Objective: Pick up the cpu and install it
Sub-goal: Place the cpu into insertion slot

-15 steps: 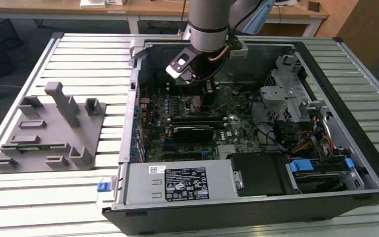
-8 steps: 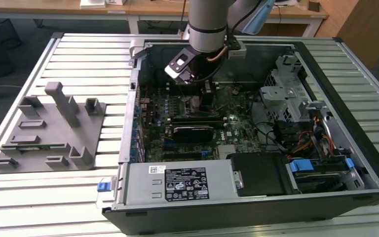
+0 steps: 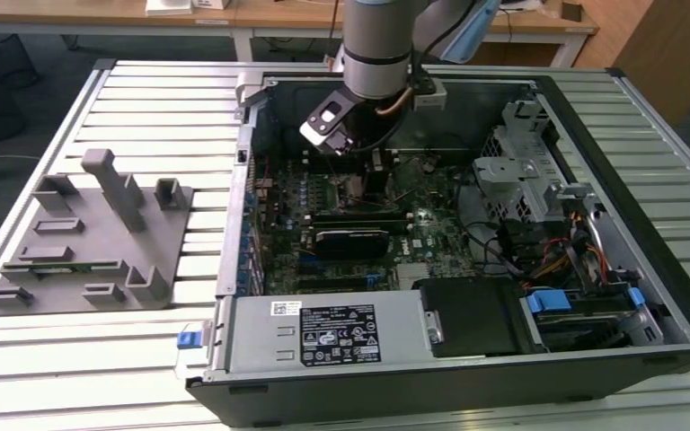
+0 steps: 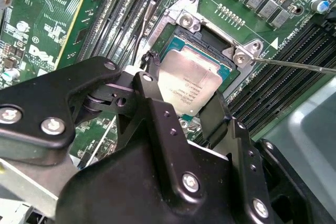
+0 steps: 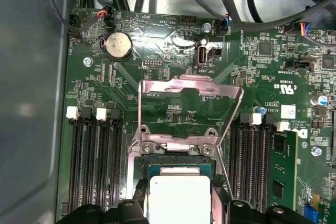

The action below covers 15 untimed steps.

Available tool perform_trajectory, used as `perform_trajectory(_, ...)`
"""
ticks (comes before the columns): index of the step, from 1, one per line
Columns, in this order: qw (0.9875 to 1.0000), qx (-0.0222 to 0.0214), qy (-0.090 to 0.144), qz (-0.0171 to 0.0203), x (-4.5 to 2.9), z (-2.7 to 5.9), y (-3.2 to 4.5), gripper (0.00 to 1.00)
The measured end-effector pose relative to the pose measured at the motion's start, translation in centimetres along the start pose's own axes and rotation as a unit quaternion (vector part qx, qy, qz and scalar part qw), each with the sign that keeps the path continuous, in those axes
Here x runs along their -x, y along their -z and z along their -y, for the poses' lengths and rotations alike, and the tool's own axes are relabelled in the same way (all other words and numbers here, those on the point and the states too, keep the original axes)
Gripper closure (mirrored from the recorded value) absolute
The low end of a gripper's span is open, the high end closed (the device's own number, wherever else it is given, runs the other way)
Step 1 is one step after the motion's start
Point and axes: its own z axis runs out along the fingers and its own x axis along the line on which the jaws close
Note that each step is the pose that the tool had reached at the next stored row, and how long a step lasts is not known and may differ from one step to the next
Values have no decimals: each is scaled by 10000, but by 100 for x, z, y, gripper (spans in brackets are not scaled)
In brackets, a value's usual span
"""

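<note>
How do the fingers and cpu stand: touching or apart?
Touching. In the second wrist view the fingers sit tight against two opposite edges of the cpu, with no gap visible.

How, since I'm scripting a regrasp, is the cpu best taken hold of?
By two opposite thin edges, from straight above: the cpu sits flat at the socket, its shiny top offers nothing to pinch, and the open load plate leaves that way clear. The claw holds it so.
</note>
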Motion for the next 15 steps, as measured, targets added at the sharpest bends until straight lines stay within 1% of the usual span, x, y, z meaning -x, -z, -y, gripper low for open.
perform_trajectory(7,10000,0,-2,0,-3,1,-40,45)
perform_trajectory(15,10000,-2,-2,2,-4,3,-69,45)
